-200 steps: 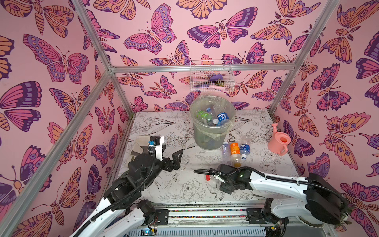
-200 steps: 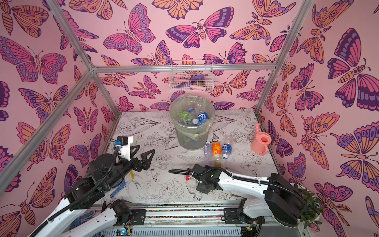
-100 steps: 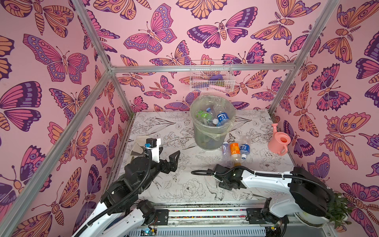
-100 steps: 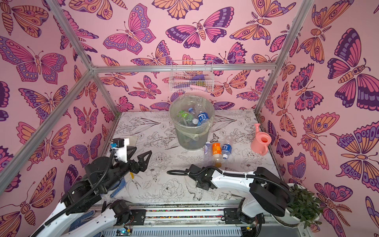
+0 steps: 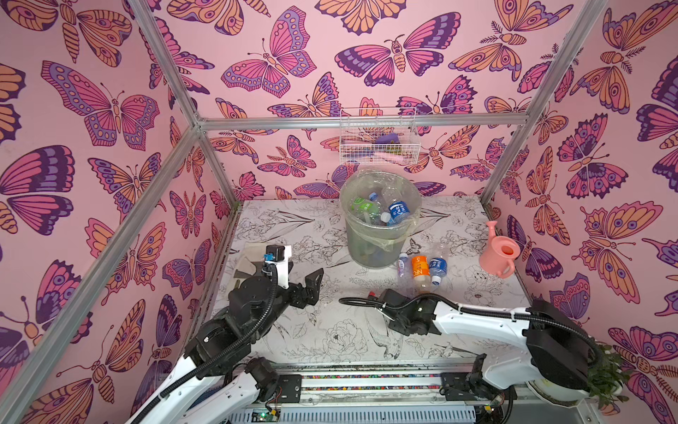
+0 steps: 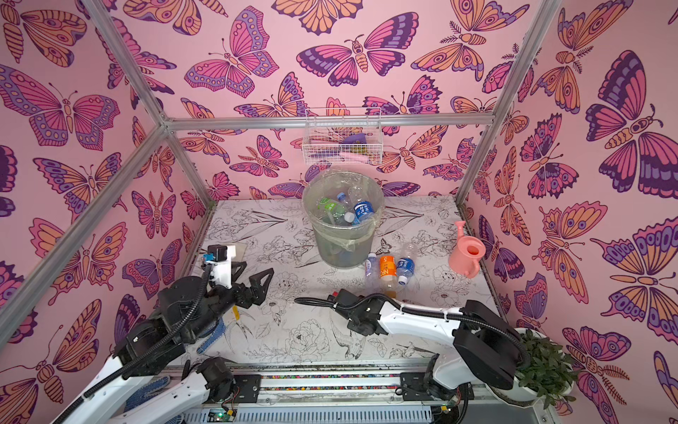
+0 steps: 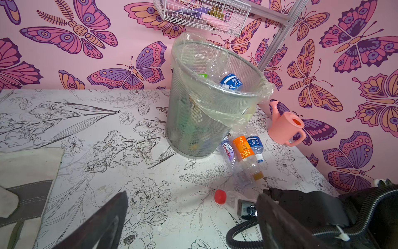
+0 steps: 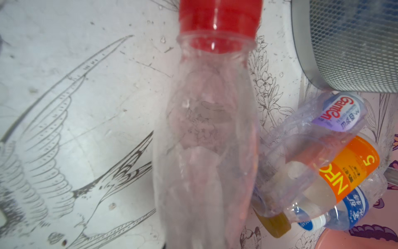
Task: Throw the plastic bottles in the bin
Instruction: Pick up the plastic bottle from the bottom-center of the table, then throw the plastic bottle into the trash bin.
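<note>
Right pincer (image 5: 385,299), open a second ago, now clenches the red-capped clear bottle (image 8: 204,140) on the desk (image 5: 312,330) at lower centre of frame, so grasp looks done, carry to bin (image 5: 367,249) at mid-frame next.

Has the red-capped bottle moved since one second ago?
Yes. The red-capped bottle, held by the right tool, now appears nearer the bin in both top views.

Ends of red-capped bottle (image 8: 204,151) beyond right wrist view's edges.
</note>
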